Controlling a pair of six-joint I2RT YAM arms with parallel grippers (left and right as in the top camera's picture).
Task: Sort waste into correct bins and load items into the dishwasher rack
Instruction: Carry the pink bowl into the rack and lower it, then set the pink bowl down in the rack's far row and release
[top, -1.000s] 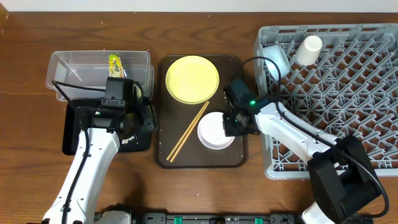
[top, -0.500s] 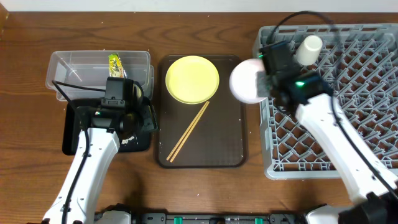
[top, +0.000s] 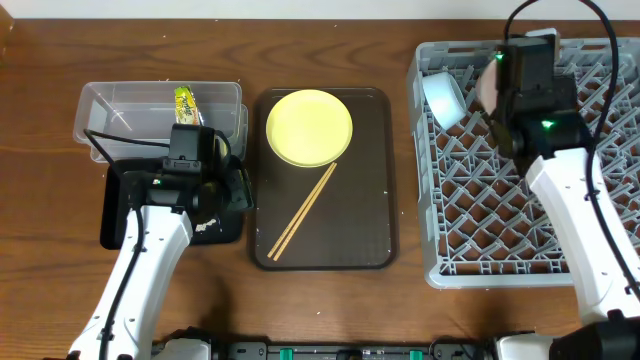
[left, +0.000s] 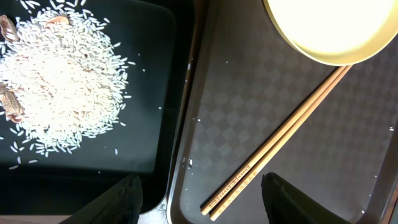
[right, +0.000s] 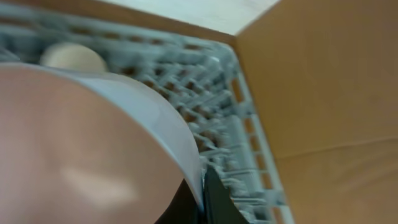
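My right gripper (right: 202, 193) is shut on the rim of the whitish-pink bowl (right: 81, 155) and holds it over the back left of the grey dishwasher rack (top: 520, 200), next to the light blue bowl (top: 443, 98). The white cup (right: 65, 57) shows behind the held bowl. My left gripper (left: 205, 205) is open and empty, above the edge between the black tray (left: 143, 143) and the brown serving tray (left: 249, 124). White rice (left: 62, 93) lies in the black tray. Two chopsticks (top: 303, 211) and the pale-yellow plate (top: 309, 127) lie on the serving tray. The green-and-yellow wrapper (top: 187, 104) lies in the clear tub (top: 120, 105).
The brown serving tray (top: 375, 235) sits between the bins and the rack. The rack (right: 205, 112) fills the table's right side up to its edge. My left arm (top: 150, 260) runs from the front edge to the black tray (top: 118, 220).
My right gripper has lifted the whitish-pink bowl off the serving tray and carried it right and back, over the rack's back left. The left arm has not moved.
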